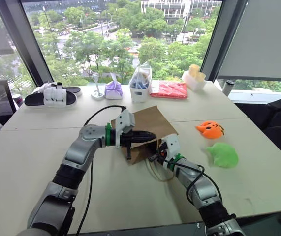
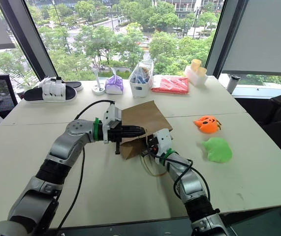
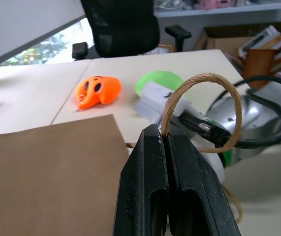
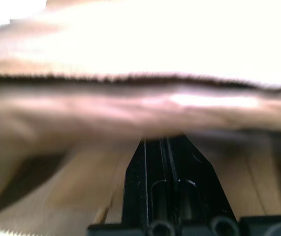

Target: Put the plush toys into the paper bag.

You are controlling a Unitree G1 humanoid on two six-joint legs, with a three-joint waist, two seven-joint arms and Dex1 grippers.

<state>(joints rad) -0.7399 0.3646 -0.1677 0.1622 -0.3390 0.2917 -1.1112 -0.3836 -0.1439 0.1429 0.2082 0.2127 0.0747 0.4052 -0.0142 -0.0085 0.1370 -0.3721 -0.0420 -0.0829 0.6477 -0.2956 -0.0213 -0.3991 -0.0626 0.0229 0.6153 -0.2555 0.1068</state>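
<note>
Now the paper bag [image 1: 147, 125] lies near the middle of the desk [image 1: 27, 162], its mouth lifted on the side facing the robot. The left end effector [image 3: 166, 140] has its two black fingers pressed together on one cord handle [image 3: 202, 81] of the bag; the tan loop rises out from between the fingertips and arcs over. The right end effector [image 1: 156, 156] sits at the bag's lifted mouth, just below the left one, with its fingers together and holding nothing that can be made out; in its wrist view the closed fingers [image 4: 167, 167] point into the brown paper opening. A second cord loop [image 1: 159, 173] trails on the desk just in front of the bag, beside the right arm.

Both plush toys lie to the right of the bag, well apart from it. The orange toy [image 1: 210, 129] is the farther one, with dark face marks showing, and the green toy [image 1: 223, 154] lies just nearer the robot than the orange one. Neither touches the bag or an end effector.

Beyond the bag, along the window edge of the desk, stand a white bin [image 1: 140, 84], a purple pouch [image 1: 113, 90] and a red packet [image 1: 169, 89].
</note>
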